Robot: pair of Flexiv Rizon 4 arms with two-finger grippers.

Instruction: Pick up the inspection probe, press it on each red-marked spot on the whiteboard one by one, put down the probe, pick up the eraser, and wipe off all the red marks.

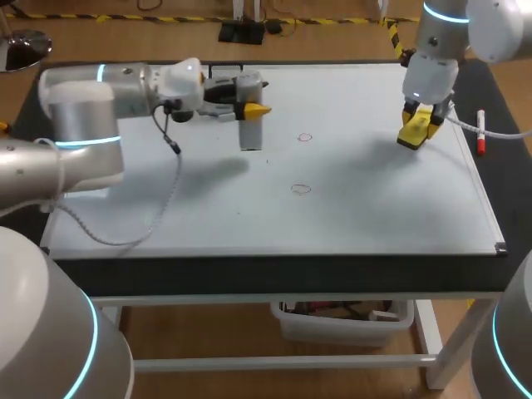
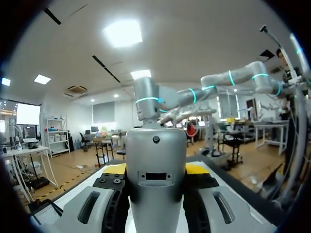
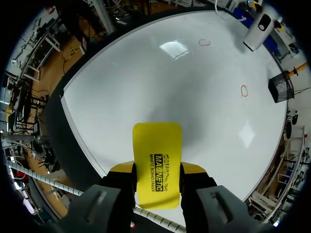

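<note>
**Counting what's on the board: one probe, one eraser, two red marks**

You have one whiteboard [image 1: 374, 224] with two arms over it. Your left gripper [image 1: 249, 97] is clamped on the single inspection probe [image 1: 251, 133], which stands upright beside the farther red mark [image 1: 305, 138] and apart from it. Your right gripper [image 1: 420, 125] pinches the one yellow eraser [image 3: 157, 155] over the board's right side. One marker pen [image 1: 480, 133] lies at the right edge. The nearer red mark [image 1: 301, 189] makes two.
</note>
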